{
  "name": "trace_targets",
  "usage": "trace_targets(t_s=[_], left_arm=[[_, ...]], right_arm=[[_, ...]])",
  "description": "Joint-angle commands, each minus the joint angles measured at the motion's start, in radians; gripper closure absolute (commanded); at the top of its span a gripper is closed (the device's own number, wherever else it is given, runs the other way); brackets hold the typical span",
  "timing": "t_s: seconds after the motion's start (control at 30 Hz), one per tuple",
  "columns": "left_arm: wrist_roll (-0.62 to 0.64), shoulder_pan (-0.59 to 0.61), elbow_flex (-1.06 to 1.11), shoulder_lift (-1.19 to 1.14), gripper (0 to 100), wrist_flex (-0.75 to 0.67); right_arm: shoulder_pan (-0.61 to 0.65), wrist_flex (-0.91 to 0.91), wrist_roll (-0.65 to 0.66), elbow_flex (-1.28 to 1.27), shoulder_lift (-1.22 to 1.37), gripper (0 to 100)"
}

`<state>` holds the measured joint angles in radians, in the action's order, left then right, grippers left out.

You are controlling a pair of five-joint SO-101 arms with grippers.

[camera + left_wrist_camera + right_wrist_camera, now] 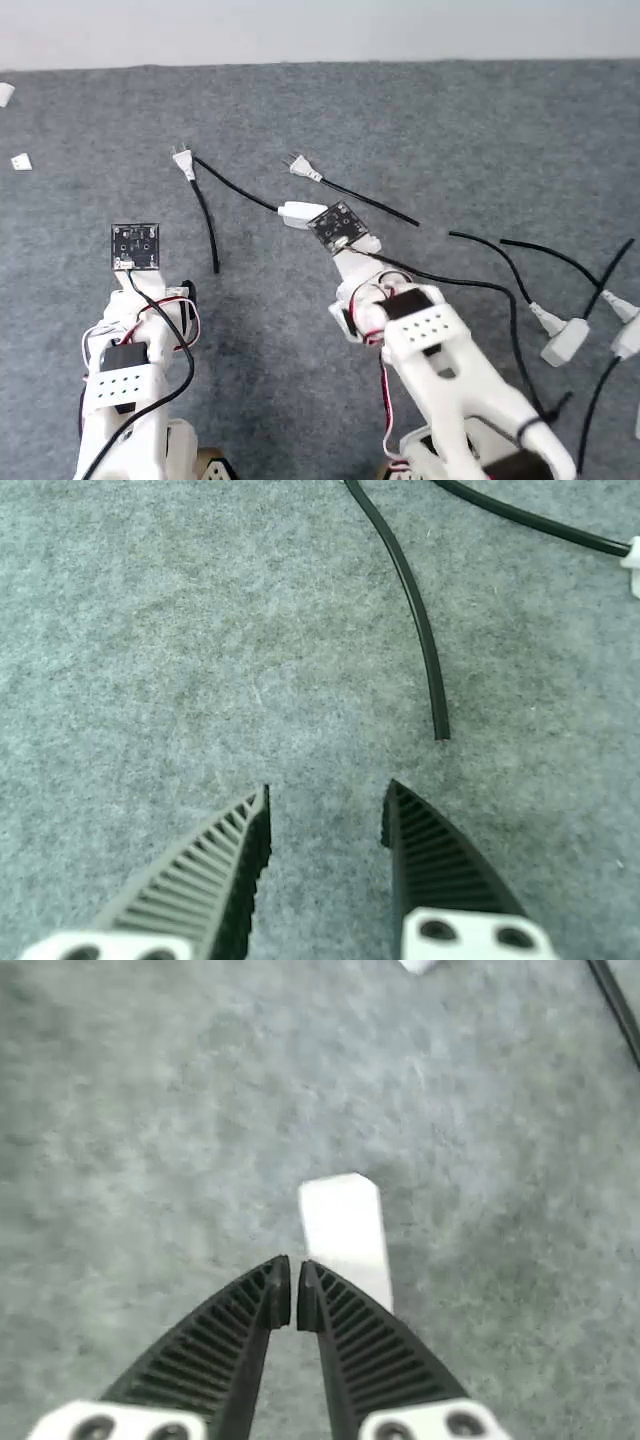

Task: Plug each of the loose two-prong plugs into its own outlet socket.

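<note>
The grey felt-like table covering [450, 130] is fibrous and matt.

The left arm [125, 385] and right arm [440, 350] are of white plastic with red and black wiring. They stand at the near edge, the right one angled towards the far left.

Wrist views:
- The left gripper [328, 790] has black ribbed jaws partly open over bare felt, pinching nothing.
- The right gripper [293, 1262] has its jaws pressed together with only a sliver between them, holding nothing.

The high view hides most of both sets of jaws under the wrist boards.

At the right edge lies a cluster of white connectors with black cables [565, 340], well apart from both grippers.

A thin black cable [205, 220] runs nearward from the left plug. Its cut end lies just beyond the left jaws.

The white rectangular socket block [300, 213] lies near the table's centre, on a black lead running far-left. The right wrist view shows another white block, flat and smooth-faced, just past the fingertips and beside one finger.

The left white two-prong plug [183, 162] lies a short way beyond the left arm. Its long axis runs near to far, prongs pointing far.

The second white two-prong plug [303, 167] lies just beyond the socket block. Its axis is diagonal, prongs pointing far-left, with its cable trailing right.

Both plugs lie loose on the felt.

Two small white scraps [21, 161] lie at the far left.
</note>
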<state>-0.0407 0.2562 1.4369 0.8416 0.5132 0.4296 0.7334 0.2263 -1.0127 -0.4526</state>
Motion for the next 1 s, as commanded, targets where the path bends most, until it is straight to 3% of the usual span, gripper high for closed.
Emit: trace_targets(t_s=[0.0,0.23,0.5,0.57,0.77,0.97], left_arm=[[-0.009,0.008,-0.044,0.012,83,-0.018],[-0.009,0.008,-0.042,0.012,83,-0.017],[-0.009,0.008,-0.038,0.012,83,-0.017],[-0.009,0.008,-0.038,0.012,83,-0.017],[-0.009,0.008,-0.036,0.012,83,-0.017],[-0.009,0.008,-0.036,0.012,83,-0.017]], right_arm=[[-0.073,-0.03,0.015,0.087,0.058,98.8],[-0.206,-0.09,0.023,0.135,0.174,98.8],[-0.189,-0.054,0.012,0.092,-0.024,98.1],[-0.194,-0.058,0.012,0.064,-0.071,93.8],[-0.16,-0.124,0.021,-0.018,-0.064,68.4],[-0.088,-0.139,0.025,0.003,0.033,66.3]])
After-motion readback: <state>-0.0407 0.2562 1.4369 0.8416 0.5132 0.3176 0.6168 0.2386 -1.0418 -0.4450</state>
